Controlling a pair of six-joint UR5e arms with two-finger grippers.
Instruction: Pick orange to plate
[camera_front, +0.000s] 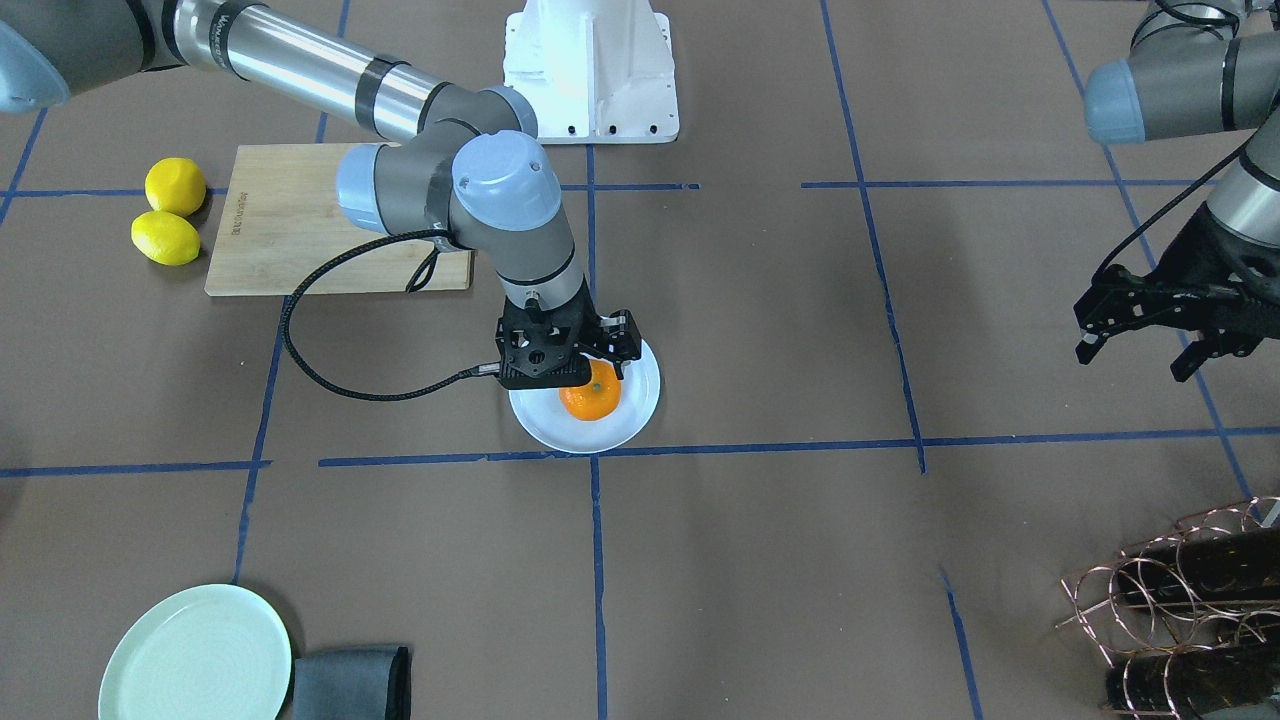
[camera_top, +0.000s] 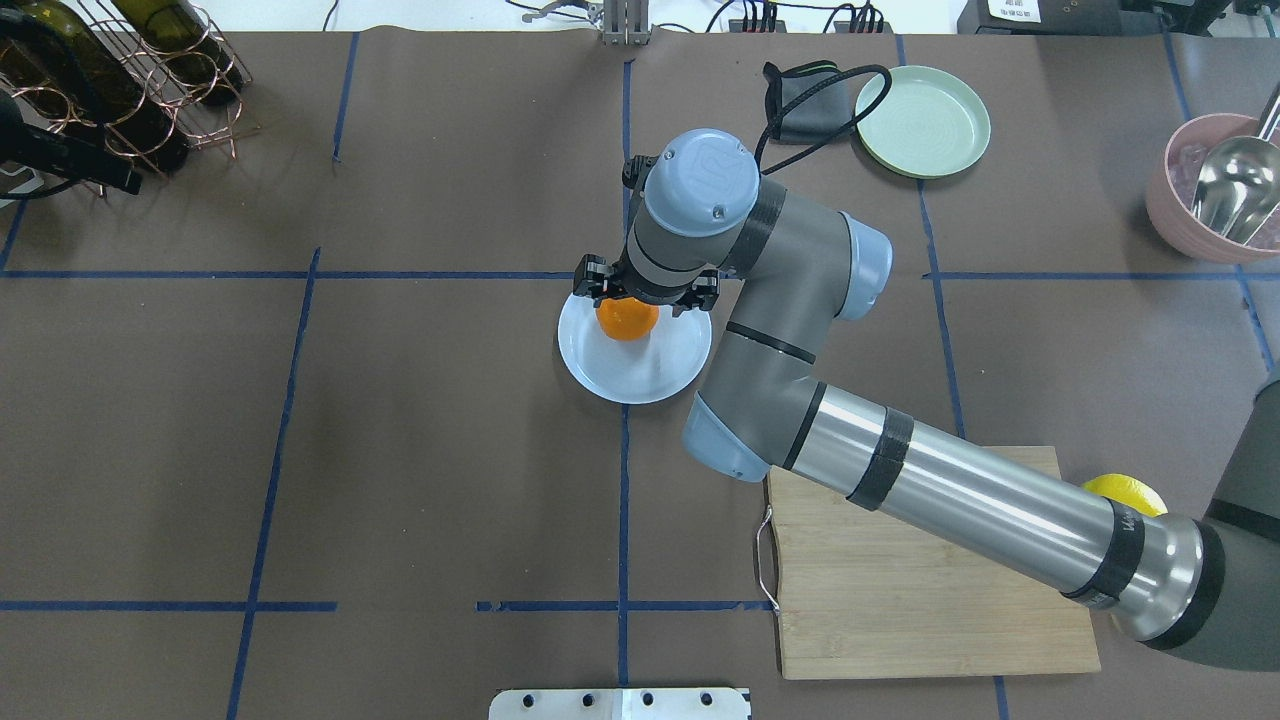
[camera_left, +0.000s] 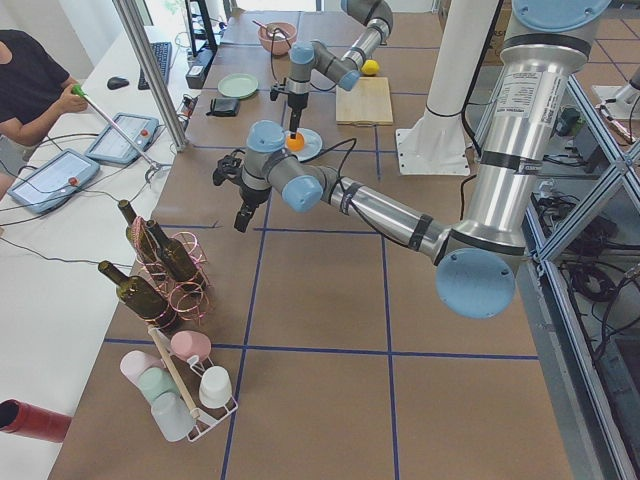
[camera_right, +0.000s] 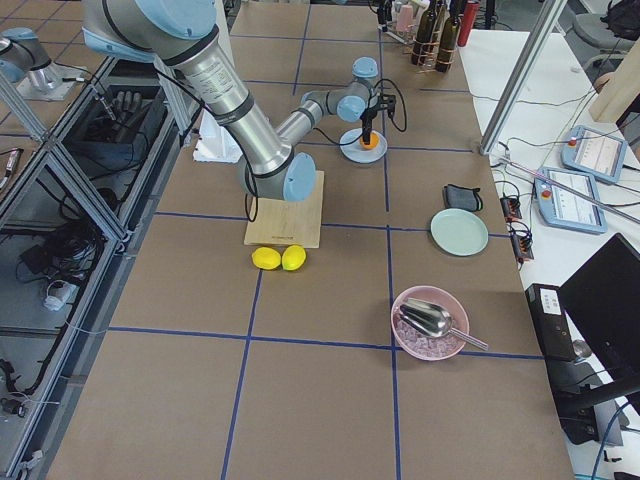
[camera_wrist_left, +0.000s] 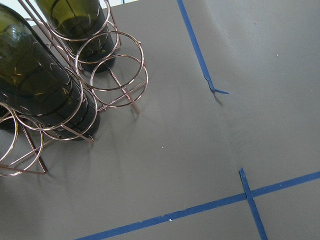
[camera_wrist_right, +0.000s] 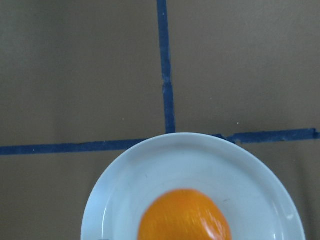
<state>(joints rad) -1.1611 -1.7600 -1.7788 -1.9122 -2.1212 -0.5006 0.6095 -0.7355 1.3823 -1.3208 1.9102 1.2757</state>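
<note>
Orange fruit, the orange (camera_front: 592, 398), sat on the pale bluish-white plate (camera_front: 545, 425), roughly in the middle, and nothing else lay on that plate. The right gripper (camera_front: 598, 365) hung straight over the fruit, its body covering the top of it; the jaws were wide apart. The plate lay on the brown paper where two blue tape lines crossed. Beyond it, under the right arm, was a wooden cutting board (camera_front: 290, 240), with two lemons (camera_front: 170, 212) just off its edge. A mint-green plate (camera_front: 195, 655) sat bare at the operators' side, touching a folded grey cloth (camera_front: 350, 685). A pink bowl (camera_top: 1190, 215) held a metal scoop (camera_top: 1235, 195). The left gripper (camera_front: 1135, 358) hovered well apart from all this, fingers spread, near a copper wine rack (camera_front: 1180, 590) holding dark bottles.
</note>
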